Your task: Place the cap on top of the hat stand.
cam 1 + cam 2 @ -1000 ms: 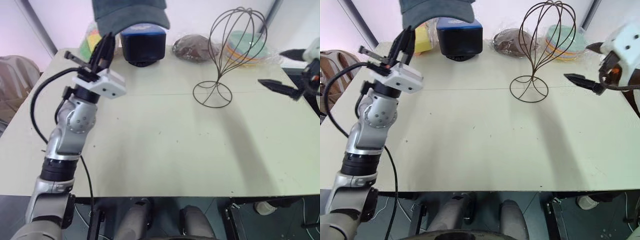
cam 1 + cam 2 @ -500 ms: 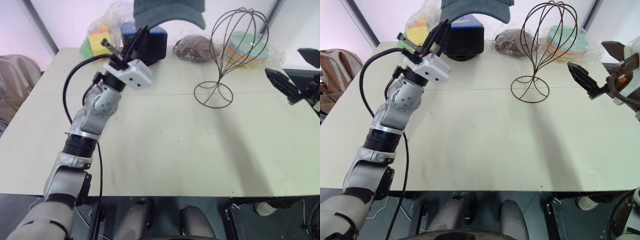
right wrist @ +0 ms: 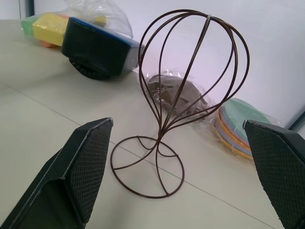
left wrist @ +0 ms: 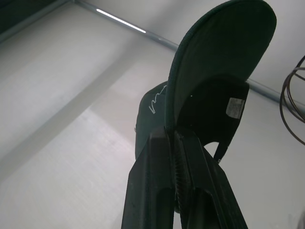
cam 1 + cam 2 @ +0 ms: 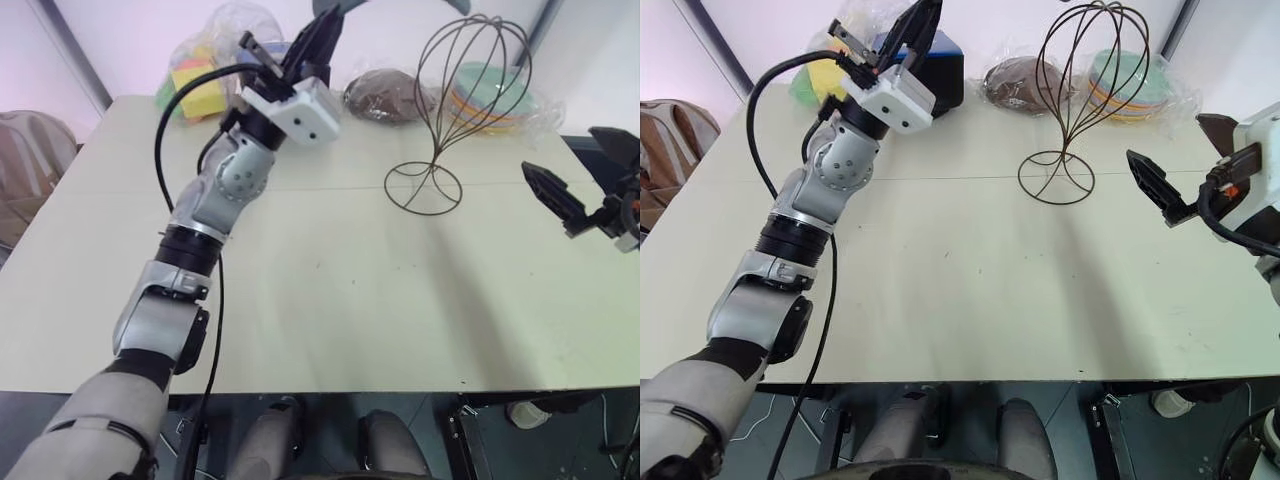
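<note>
My left gripper is shut on the curved brim of the dark teal-grey cap, which has white cursive stitching on its front. It holds the cap high over the back of the table, and only the cap's lower edge shows at the top of the left eye view. The wire hat stand stands bare on its ring base to the right of the cap, and the two are apart. My right gripper hovers open at the table's right side, facing the hat stand.
Along the back of the pale table sit a black box, a bag of coloured blocks, a brown lump in plastic and a stack of coloured plates behind the stand.
My left arm has carried the cap to the right and upward, closer to the hat stand. My right gripper has drawn back a little, still open.
</note>
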{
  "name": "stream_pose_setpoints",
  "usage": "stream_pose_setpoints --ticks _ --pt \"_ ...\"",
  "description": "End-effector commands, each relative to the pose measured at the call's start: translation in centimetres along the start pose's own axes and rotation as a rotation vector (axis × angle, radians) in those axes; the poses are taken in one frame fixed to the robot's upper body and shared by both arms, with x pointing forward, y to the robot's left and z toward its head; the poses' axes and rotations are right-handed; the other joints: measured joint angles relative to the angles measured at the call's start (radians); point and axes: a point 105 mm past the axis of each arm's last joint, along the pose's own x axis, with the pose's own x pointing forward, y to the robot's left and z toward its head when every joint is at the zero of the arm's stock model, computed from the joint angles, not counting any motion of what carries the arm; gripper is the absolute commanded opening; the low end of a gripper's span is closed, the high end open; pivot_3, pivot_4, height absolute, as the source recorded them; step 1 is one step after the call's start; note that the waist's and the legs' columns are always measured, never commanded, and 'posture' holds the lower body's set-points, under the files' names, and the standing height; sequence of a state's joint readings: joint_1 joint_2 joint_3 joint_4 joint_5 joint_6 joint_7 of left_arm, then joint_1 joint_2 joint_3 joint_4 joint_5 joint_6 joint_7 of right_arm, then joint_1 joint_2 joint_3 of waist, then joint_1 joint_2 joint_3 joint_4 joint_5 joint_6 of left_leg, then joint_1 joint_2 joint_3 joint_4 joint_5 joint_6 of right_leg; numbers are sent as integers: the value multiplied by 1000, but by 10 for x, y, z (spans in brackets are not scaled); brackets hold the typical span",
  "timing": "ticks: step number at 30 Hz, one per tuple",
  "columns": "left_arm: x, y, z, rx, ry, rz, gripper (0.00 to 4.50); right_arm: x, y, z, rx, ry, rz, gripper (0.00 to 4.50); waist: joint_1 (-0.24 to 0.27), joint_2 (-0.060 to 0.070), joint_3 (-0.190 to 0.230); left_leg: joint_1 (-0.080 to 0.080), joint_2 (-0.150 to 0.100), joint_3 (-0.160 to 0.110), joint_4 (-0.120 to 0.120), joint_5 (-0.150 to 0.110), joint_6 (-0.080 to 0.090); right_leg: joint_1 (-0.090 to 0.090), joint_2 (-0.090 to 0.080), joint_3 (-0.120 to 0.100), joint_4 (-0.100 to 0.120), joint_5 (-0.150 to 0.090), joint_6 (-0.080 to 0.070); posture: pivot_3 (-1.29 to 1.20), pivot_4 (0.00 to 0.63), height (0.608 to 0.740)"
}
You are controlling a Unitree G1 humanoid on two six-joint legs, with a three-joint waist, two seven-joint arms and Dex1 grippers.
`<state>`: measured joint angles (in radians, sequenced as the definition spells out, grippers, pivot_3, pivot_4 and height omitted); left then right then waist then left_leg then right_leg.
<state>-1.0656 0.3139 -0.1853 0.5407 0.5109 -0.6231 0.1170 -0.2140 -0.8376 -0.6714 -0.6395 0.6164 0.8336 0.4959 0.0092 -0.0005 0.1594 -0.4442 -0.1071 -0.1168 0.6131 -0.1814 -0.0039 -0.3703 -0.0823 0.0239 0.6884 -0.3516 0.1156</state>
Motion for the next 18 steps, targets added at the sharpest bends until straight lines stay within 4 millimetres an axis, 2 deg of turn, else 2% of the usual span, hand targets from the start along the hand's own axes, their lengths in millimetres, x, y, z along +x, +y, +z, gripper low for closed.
stream_pose_setpoints --ticks 1,9,18 --pt "16 6 16 8 -60 44 23 -3 1 13 -36 -36 1 4500 1 0 0 0 0 0 0 0 0 0 0 0 0 0 0 0 150 740" --pt "28 -13 26 -13 -77 33 23 -7 -10 24 -7 -64 -30 4500 2 -2 1 0 0 0 0 0 0 0 0 0 0 0 0 0 150 740" --pt "42 -26 40 -24 -116 38 23 -12 -11 20 -17 -32 -41 4500 3 -3 2 0 0 0 1 0 0 0 0 0 0 0 0 0 150 740"
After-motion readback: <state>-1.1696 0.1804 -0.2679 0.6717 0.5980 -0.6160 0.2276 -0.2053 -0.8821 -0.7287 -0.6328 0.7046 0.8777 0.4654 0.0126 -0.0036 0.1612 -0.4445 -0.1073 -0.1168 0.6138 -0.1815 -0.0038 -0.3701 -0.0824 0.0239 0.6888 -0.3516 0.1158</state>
